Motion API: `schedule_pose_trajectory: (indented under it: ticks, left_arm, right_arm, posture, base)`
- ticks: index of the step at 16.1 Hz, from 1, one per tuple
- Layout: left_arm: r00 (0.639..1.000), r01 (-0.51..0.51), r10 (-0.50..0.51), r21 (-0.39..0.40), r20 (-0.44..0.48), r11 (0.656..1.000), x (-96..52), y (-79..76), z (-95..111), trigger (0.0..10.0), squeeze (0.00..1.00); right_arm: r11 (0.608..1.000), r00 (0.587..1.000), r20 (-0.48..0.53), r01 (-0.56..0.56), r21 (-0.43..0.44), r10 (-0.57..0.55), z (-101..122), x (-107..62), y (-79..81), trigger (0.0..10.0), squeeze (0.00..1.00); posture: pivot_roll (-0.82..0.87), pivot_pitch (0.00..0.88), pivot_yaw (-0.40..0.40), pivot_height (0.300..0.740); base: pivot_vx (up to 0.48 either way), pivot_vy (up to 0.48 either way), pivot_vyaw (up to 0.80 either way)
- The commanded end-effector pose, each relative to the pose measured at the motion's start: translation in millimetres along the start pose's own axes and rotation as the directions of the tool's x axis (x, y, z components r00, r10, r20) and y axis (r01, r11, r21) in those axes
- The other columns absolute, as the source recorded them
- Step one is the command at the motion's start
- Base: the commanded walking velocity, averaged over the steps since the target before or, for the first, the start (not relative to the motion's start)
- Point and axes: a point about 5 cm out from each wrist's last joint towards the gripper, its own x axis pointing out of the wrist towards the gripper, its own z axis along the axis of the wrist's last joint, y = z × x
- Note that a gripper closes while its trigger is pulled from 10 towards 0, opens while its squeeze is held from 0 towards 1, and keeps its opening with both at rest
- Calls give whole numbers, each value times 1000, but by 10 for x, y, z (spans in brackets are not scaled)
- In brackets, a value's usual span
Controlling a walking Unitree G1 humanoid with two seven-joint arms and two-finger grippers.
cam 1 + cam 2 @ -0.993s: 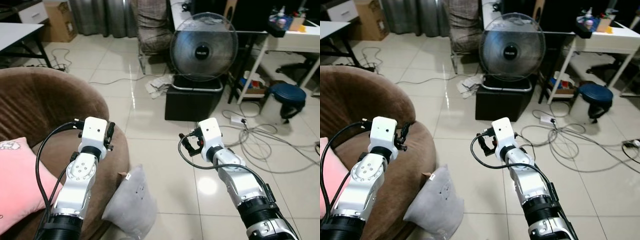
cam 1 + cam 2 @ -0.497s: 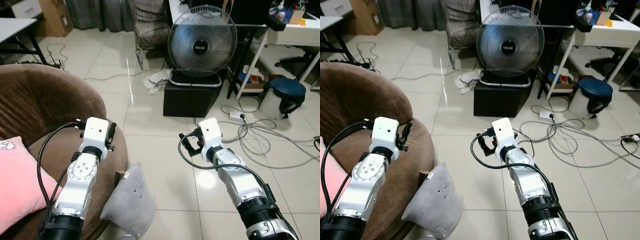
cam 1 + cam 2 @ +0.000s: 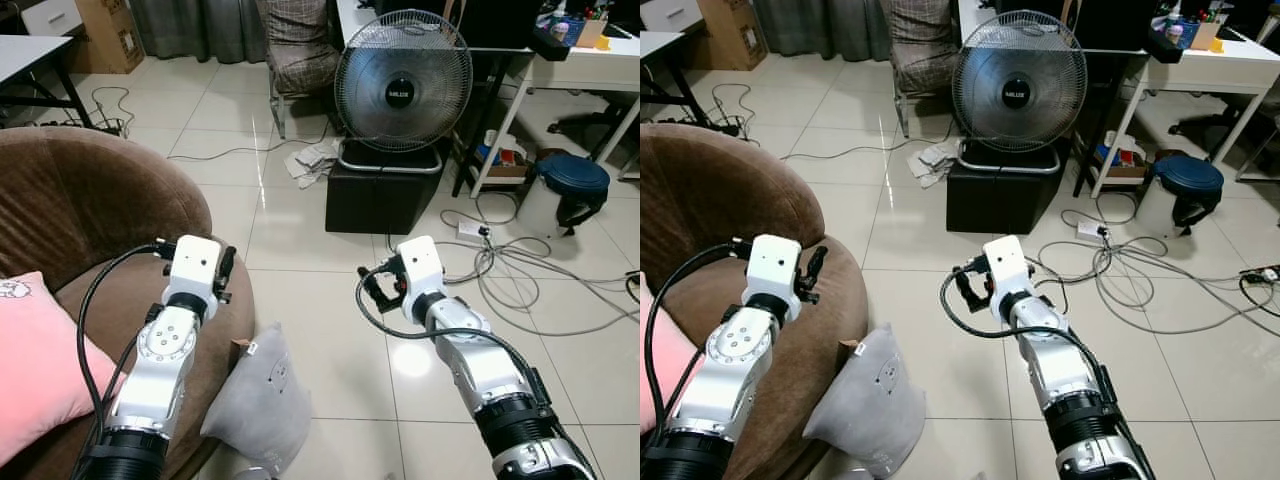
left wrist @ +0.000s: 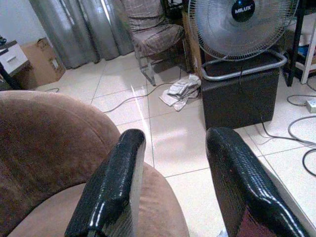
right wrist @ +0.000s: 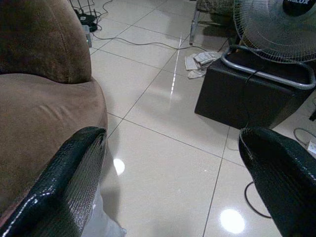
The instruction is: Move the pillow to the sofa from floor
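Although lifted and ready, held nothing: left pincer (image 4: 177,143) with fingers spread apart, hanging above the seat edge of the brown sofa (image 3: 90,210); right pincer (image 5: 173,138) also wide apart, over bare tile. Found the grey pillow (image 3: 262,400) on the floor, lower than both pincers and between them, nearer to the left one, leaning against the sofa's base.

Judged several risks from here. Needed a deep reach downward and back toward the body, so could easily come down beside the pillow and close on air. Could pinch only a corner of such soft cloth and let it slide out during the lift. Could rub the left arm on the sofa edge. Might also push the pink cushion (image 3: 30,370), lying behind and beside the left pincer on the seat.
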Motion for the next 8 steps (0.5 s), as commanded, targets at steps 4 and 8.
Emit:
schedule_pose_trajectory:
  ticks: [4,8]
  left_arm:
    - [1000,21,-20,12,-19,1000,5,-32,-24,10000,0]
    - [999,26,-26,13,-21,1000,-2,-46,-32,10000,0]
  right_arm:
    - [1000,1000,-1,20,20,-20,-24,-34,-36,10000,0]
    - [1000,1000,-3,18,18,-18,-32,-42,-39,10000,0]
  posture:
    - [81,0,11,704]
    - [81,0,8,704]
  base:
    - [0,0,0]
    - [0,0,0]
